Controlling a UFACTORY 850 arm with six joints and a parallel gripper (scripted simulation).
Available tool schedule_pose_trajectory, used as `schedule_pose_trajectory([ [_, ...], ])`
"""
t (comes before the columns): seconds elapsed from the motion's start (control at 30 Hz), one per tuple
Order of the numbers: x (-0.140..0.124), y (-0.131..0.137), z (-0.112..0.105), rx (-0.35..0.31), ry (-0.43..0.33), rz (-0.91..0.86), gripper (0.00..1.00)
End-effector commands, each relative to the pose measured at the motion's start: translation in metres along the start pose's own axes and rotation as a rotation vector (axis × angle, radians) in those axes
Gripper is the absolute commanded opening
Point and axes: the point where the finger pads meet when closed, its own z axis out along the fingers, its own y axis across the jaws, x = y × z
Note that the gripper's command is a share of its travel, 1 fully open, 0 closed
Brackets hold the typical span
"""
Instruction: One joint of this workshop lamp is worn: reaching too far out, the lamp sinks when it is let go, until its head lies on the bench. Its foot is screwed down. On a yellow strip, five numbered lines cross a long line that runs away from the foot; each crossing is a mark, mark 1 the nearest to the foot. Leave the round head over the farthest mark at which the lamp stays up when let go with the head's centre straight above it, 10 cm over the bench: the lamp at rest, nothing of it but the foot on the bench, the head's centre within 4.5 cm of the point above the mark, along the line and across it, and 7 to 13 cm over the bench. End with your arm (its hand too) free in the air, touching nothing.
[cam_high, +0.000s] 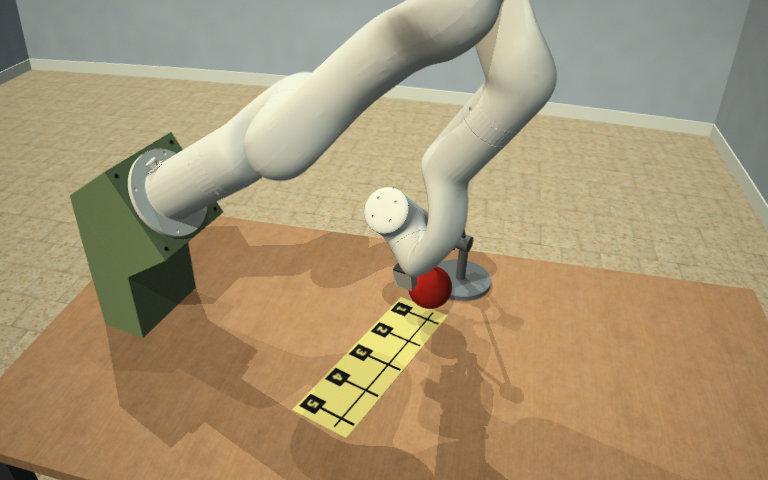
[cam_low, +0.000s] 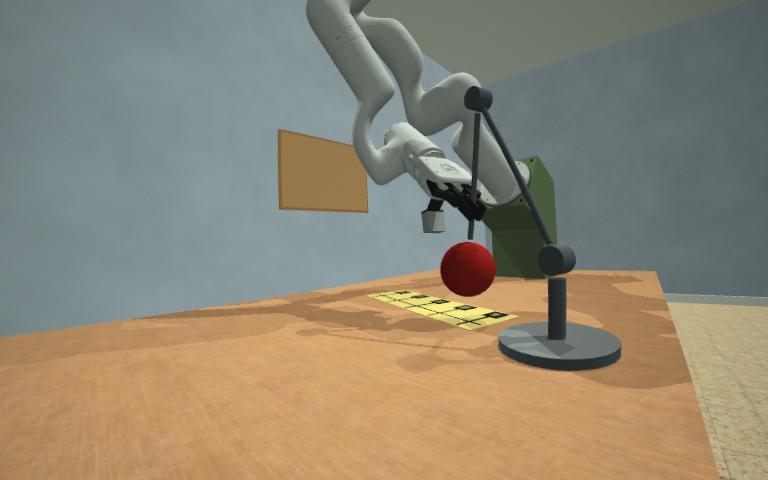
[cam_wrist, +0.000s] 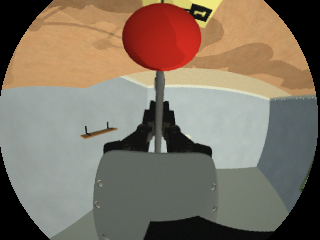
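The lamp's round red head (cam_low: 467, 268) hangs above the bench at the near end of the yellow strip (cam_high: 370, 366), close to mark 1 (cam_high: 431, 318). It also shows in the top view (cam_high: 430, 287) and in the wrist view (cam_wrist: 162, 36). A thin grey rod (cam_low: 472, 175) runs from the head up to a top joint (cam_low: 478, 99). A second rod slants down to the joint (cam_low: 556, 259) over the round grey foot (cam_low: 559, 345). My gripper (cam_low: 468, 208) is shut on the thin rod just above the head, as the wrist view (cam_wrist: 158, 127) shows.
The arm's green mount (cam_high: 133, 237) stands at the bench's left side. Marks 2 to 5 run away from the foot toward the bench's front (cam_high: 339, 421). An orange board (cam_low: 322, 171) hangs on the far wall.
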Motion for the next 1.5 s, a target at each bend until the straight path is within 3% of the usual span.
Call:
schedule_pose_trajectory([
  [0.0, 0.001, 0.000, -0.001, 0.001, -0.001, -0.001, 0.00],
  [1.03, 0.047, 0.000, -0.047, 0.005, -0.003, 0.001, 0.00],
  [1.47, 0.049, 0.000, -0.049, 0.005, -0.003, 0.001, 0.00],
])
